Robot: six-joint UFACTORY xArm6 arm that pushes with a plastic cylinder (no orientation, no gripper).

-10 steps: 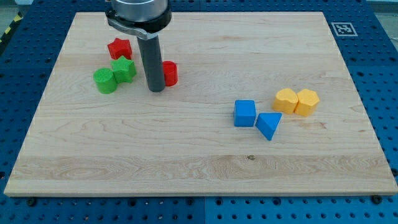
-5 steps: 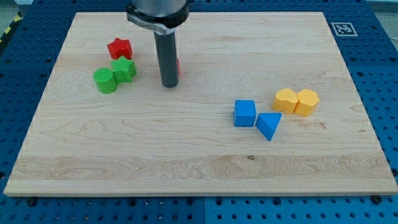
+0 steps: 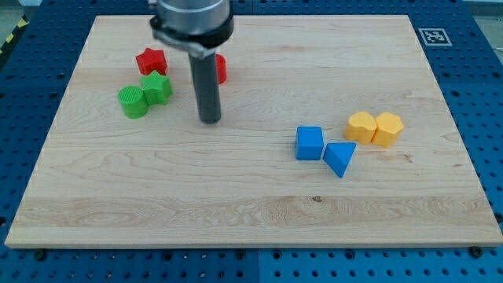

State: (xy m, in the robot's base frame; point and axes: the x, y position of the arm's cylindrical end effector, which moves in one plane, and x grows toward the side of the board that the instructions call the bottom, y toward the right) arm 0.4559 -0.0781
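My tip (image 3: 209, 119) rests on the wooden board (image 3: 251, 228), left of centre. Behind the rod, toward the view's top, a red block (image 3: 221, 69) peeks out, mostly hidden by the rod. To the tip's left sit a green star block (image 3: 157, 88) and a green cylinder (image 3: 132, 102), touching each other. A red star block (image 3: 151, 61) lies just above them. The tip touches no block; the green star is nearest, a short gap away.
A blue cube (image 3: 310, 143) and a blue triangular block (image 3: 340, 158) sit right of centre. Two yellow blocks (image 3: 361, 126) (image 3: 387, 129) stand side by side further right. A printed marker (image 3: 431, 35) is at the board's top right corner.
The rod swung right past the red block, pushing it toward the view's top, then came back down and slightly left. The other blocks have stayed put.
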